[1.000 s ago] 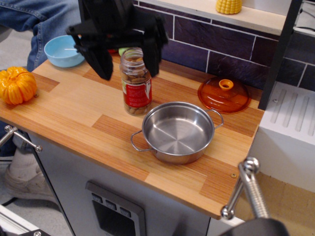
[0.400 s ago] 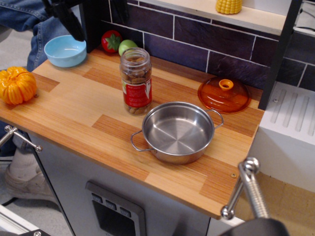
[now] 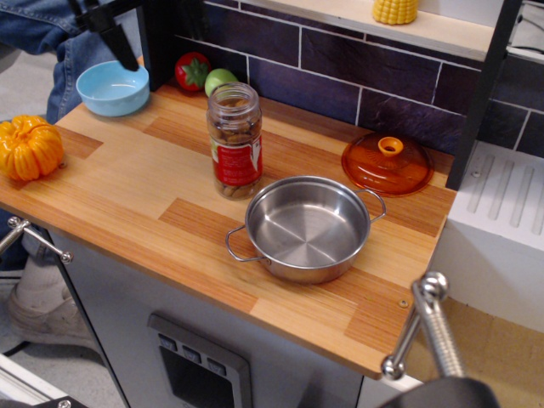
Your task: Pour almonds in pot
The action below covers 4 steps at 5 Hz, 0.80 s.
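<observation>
Almonds fill an upright clear jar beside the shiny round pot, far from the corner claw, grip unclear.

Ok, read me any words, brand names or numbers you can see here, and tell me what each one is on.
Nothing can be read.
Jar of almonds: the red-and-white label carries some print, too blurred to read.
Pot, orange lid, blue bowl: no markings visible.

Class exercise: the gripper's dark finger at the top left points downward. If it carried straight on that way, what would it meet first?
Probably the light blue bowl: the gripper's visible finger ends just above its rim. Depth is unclear from this single view, so it might pass behind the bowl instead.
</observation>
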### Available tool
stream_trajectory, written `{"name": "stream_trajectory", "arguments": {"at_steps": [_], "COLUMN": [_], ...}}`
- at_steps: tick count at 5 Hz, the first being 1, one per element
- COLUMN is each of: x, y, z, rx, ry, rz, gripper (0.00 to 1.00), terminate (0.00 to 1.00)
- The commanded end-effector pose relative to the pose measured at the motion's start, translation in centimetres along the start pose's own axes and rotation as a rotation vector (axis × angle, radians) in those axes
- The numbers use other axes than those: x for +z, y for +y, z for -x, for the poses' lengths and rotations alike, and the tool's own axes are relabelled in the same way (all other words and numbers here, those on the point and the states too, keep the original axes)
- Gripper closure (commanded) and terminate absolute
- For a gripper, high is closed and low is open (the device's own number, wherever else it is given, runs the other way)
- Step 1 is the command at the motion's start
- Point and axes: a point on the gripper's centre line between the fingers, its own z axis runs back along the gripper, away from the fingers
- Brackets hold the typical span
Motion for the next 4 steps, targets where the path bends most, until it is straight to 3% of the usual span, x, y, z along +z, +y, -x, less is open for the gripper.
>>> {"name": "stream_trajectory", "arguments": {"at_steps": [1,3,4], "x": [-0.4,-2.4,-4.3], "y": [-1.1,-2.4,-2.4], "z": [-2.4,-3.5,-1.8], "rx": [0.074,0.186,0.229], "ry": [0.054,0.123,0.156], "rz": [0.024,0.026,-0.017], "gripper": [0.0,0.0,0.0], "terminate": [0.0,0.0,0.0]}}
